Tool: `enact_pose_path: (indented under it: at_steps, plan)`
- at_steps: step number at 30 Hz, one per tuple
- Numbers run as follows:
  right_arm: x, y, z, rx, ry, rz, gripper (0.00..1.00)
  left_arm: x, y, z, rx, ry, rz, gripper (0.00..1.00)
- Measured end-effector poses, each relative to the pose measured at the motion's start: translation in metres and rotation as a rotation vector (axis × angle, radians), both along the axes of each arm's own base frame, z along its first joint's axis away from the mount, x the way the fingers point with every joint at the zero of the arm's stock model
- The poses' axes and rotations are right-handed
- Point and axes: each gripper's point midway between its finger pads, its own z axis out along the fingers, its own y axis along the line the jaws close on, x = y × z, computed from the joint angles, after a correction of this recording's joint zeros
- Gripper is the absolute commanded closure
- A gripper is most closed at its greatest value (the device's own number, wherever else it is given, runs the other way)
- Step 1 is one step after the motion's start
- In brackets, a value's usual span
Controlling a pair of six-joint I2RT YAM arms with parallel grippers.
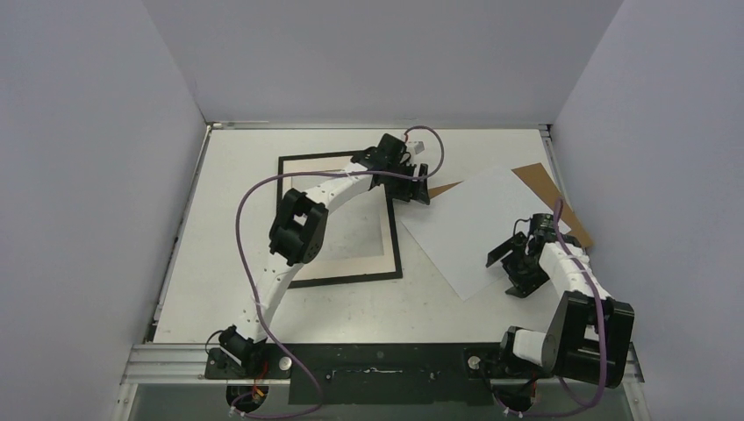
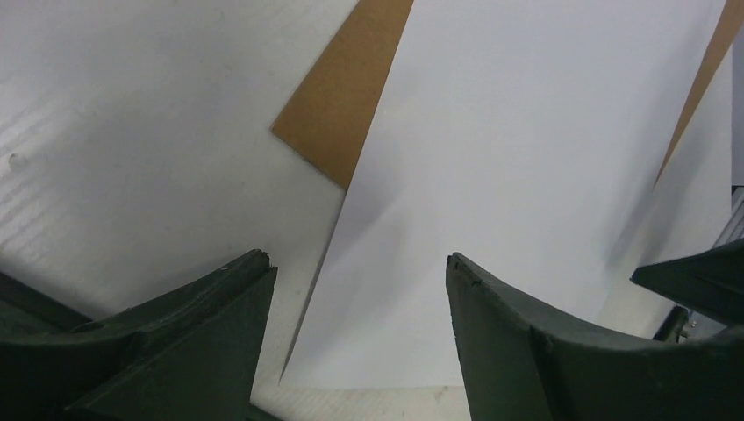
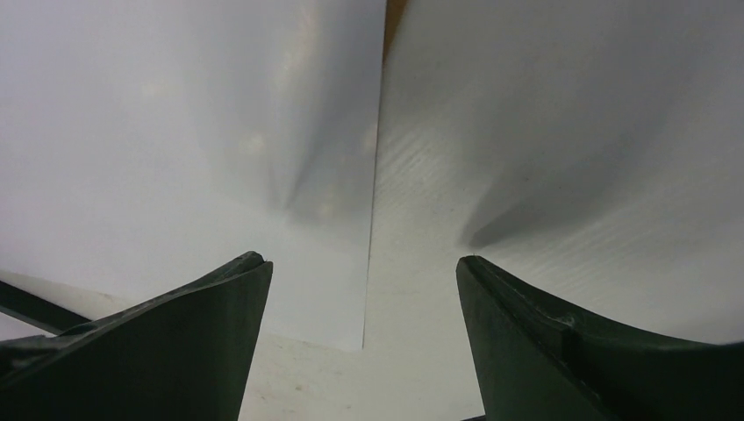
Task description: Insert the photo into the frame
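Note:
The photo (image 1: 474, 224) lies pale back up right of centre, its picture side hidden. It also shows in the left wrist view (image 2: 526, 175) and the right wrist view (image 3: 175, 132). The black frame (image 1: 351, 280) lies left of centre with a cream mat (image 1: 364, 259) inside it. My left gripper (image 1: 411, 186) is open and empty over the photo's left corner, between frame and photo; in its own view (image 2: 360, 272) the corner lies between the fingers. My right gripper (image 1: 511, 270) is open and empty at the photo's near right edge; its own view (image 3: 361, 272) shows a photo corner between the fingers.
Brown cardboard backing (image 1: 548, 189) lies under the photo's far right side and shows in the left wrist view (image 2: 346, 114). Grey walls close in the table on the left, back and right. My left arm stretches across the frame.

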Motion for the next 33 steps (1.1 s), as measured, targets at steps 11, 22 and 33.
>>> enact_pose_path:
  at_steps: [11,22,33]
  plan:
    - [-0.014,0.021,-0.012,0.145,-0.010,-0.017,0.18,0.003,-0.006,-0.013,0.069,0.018,-0.018,0.34]
    - [0.007,0.043,-0.005,0.280,-0.118,0.014,0.17,-0.029,-0.001,-0.015,0.079,0.195,-0.064,0.37]
    - [0.023,0.062,0.001,0.407,-0.238,0.073,0.15,-0.055,-0.002,-0.012,-0.006,0.369,-0.100,0.36]
